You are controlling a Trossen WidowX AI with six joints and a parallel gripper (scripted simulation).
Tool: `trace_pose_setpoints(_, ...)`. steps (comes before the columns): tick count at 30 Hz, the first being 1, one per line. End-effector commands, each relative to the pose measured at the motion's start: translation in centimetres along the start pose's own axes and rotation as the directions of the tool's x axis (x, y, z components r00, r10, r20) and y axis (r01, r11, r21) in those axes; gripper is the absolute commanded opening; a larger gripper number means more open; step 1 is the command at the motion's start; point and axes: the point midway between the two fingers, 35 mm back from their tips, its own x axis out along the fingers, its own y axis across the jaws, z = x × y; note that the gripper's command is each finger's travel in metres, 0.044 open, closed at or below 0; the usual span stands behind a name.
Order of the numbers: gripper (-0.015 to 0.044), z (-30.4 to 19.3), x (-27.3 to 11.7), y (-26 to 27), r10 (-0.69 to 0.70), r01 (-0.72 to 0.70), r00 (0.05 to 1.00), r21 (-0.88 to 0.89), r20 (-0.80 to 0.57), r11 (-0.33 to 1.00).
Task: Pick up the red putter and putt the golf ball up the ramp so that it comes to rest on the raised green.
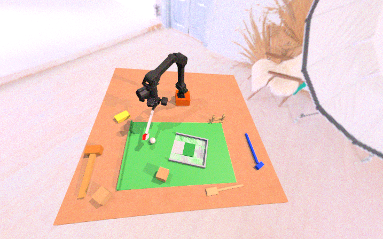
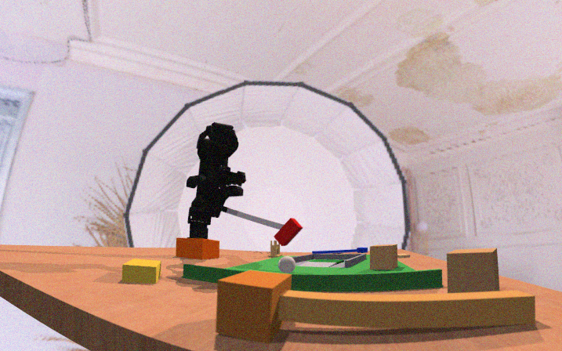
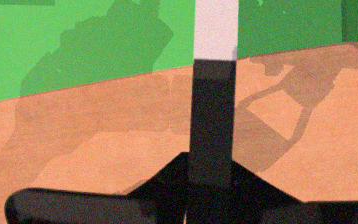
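Observation:
My gripper [image 1: 154, 106] [image 2: 220, 208] is shut on the dark grip end of the red putter. The putter's pale shaft [image 1: 149, 121] [image 2: 252, 218] [image 3: 215, 30] slants down and forward, and its red head [image 1: 145, 136] [image 2: 288, 231] hangs in the air above the green mat [image 1: 145, 169] [image 2: 361, 279], just left of the white golf ball [image 1: 152, 140] [image 2: 287, 263]. The ball rests on the mat. The raised green [image 1: 188, 149], a dark green square with pale ramps and a grey frame [image 1: 186, 161] [image 2: 353, 260], lies right of the ball. In the wrist view the shaft, mat edge and orange board show.
On the orange board [image 1: 186, 201] lie a yellow block [image 1: 122, 116] [image 2: 141, 270], an orange mallet [image 1: 89, 167] [image 2: 361, 309], tan cubes [image 1: 100, 195] [image 1: 162, 174] [image 2: 473, 269], a blue putter [image 1: 253, 151], a small wooden mallet [image 1: 222, 189] and a wooden stand [image 1: 217, 119]. The arm's orange base [image 1: 182, 98] stands at the back.

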Motion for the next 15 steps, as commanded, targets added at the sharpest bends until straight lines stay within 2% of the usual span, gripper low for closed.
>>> trace_pose_setpoints(1, 0.0, -0.3, -0.2, -0.9, -0.007, 0.007, 1.0, 0.056, 0.001, 0.998)
trace_pose_setpoints(7, 0.0, -0.3, 0.2, -1.0, -0.007, 0.007, 1.0, 0.056, 0.001, 0.998)
trace_pose_setpoints(15, 0.0, -0.3, 3.5, -1.0, -0.007, 0.007, 1.0, 0.056, 0.001, 0.998)
